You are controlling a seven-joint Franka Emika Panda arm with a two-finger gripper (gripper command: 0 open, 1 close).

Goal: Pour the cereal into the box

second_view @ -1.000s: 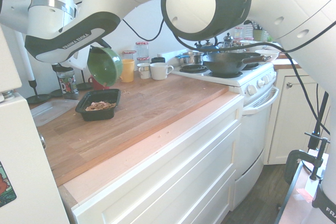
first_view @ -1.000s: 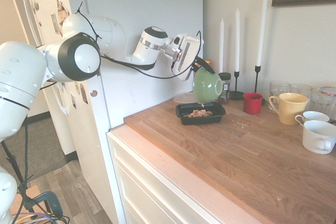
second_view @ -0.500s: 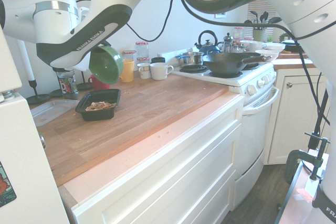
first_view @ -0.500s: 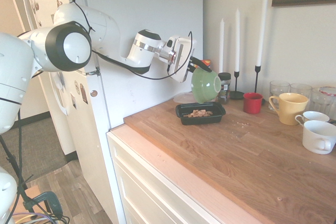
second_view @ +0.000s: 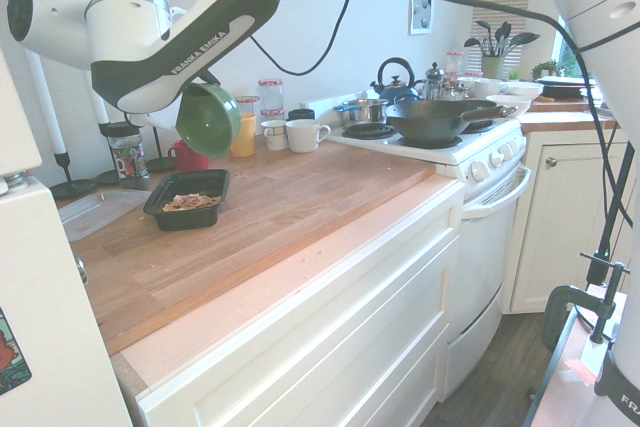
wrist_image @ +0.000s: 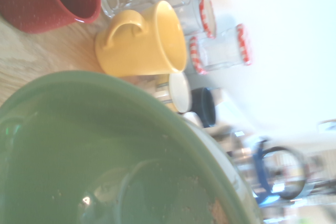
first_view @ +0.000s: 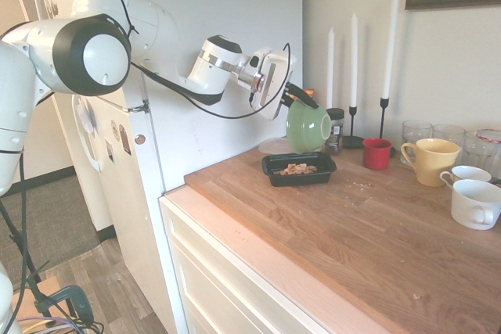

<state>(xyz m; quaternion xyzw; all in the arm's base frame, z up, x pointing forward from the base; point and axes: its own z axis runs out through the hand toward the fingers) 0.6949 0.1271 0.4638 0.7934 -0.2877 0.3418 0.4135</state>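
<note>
The white arm's two-finger gripper is clamped on the rim of a round green ceramic bowl, held tipped on its side above the wooden countertop, mouth turned down and back toward the arm. The shallow black rectangular plastic tray sits on the counter below and just beside the bowl, and the small heap of tan-brown flaky cereal lies inside it. The wrist view shows the bowl's interior nearly bare, with only fine crumbs clinging; the pour is judged essentially complete. A few specks lie on the wood near the red cup. To finish well, the bowl should be held tilted over the tray until the residue drops, then righted slowly to avoid flinging crumbs. It should be set down well apart from the yellow mug and the black candlesticks.
</note>
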